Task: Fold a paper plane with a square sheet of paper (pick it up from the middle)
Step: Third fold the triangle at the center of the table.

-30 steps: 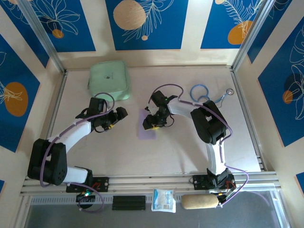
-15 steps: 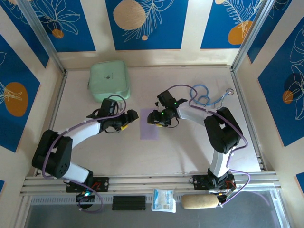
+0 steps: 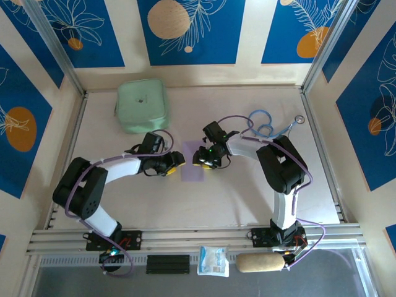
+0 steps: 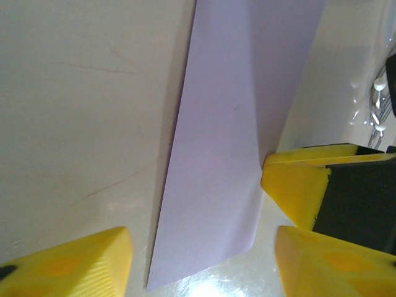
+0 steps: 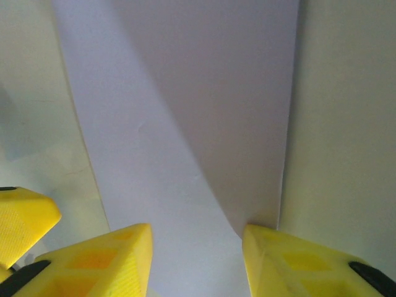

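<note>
The sheet of paper [image 3: 193,164] is pale lilac and lies flat on the table as a narrow upright rectangle near the middle. My left gripper [image 3: 175,164] is low at its left edge and open, its yellow fingers [image 4: 68,266] straddling the sheet's near corner [image 4: 216,204]. My right gripper [image 3: 202,159] is low at the sheet's right edge, also open. In the right wrist view the paper [image 5: 185,124] runs between the fingertips, and the right finger [image 5: 309,266] touches its edge. The right gripper's yellow finger [image 4: 297,185] shows in the left wrist view, against the paper's far edge.
A mint-green pouch [image 3: 142,105] sits at the back left. A blue cable loop [image 3: 261,124] and a small metal ring [image 3: 299,119] lie at the back right. A small packet [image 3: 213,260] and a beige roll [image 3: 260,263] rest beyond the near rail.
My left gripper has moved right to the paper's left edge and its jaws have narrowed. The right gripper has shifted slightly along the right edge and narrowed a little.
</note>
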`<act>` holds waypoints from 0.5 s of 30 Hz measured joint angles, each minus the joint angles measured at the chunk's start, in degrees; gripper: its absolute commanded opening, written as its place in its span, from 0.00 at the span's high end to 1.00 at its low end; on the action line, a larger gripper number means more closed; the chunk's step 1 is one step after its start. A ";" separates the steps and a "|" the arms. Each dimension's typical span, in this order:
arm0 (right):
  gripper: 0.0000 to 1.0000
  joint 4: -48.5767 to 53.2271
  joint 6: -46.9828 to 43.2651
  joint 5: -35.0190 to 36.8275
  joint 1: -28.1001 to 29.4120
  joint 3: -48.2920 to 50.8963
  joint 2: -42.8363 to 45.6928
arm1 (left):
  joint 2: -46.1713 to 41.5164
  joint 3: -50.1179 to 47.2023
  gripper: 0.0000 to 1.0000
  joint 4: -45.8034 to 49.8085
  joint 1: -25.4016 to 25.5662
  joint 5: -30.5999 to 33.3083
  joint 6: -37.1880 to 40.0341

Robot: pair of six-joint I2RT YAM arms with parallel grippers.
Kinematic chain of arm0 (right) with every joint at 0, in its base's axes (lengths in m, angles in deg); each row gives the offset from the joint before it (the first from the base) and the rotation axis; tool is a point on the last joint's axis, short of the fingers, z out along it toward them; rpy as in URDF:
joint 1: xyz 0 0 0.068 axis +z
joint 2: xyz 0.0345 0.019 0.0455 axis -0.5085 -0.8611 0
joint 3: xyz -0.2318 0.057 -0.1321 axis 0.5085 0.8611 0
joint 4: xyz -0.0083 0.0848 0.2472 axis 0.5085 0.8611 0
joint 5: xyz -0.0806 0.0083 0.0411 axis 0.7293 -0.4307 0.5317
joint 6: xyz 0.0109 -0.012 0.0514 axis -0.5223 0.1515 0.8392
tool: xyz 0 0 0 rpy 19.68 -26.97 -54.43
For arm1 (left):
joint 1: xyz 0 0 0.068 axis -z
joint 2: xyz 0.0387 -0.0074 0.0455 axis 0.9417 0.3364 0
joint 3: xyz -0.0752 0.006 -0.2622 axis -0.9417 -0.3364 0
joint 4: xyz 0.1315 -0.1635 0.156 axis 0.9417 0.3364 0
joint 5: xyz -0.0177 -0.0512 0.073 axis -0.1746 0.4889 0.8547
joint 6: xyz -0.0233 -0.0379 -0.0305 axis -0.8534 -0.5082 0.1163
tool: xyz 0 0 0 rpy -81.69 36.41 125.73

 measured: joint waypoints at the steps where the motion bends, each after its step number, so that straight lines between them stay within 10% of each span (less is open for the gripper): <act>1: 0.58 -0.04 0.00 0.00 -0.07 0.09 0.00 | 0.48 0.28 0.51 -0.02 0.02 -0.09 -0.17; 15: 0.62 -0.11 -0.63 -0.02 -0.48 0.44 -0.11 | 6.80 9.16 0.63 4.50 0.11 0.09 3.91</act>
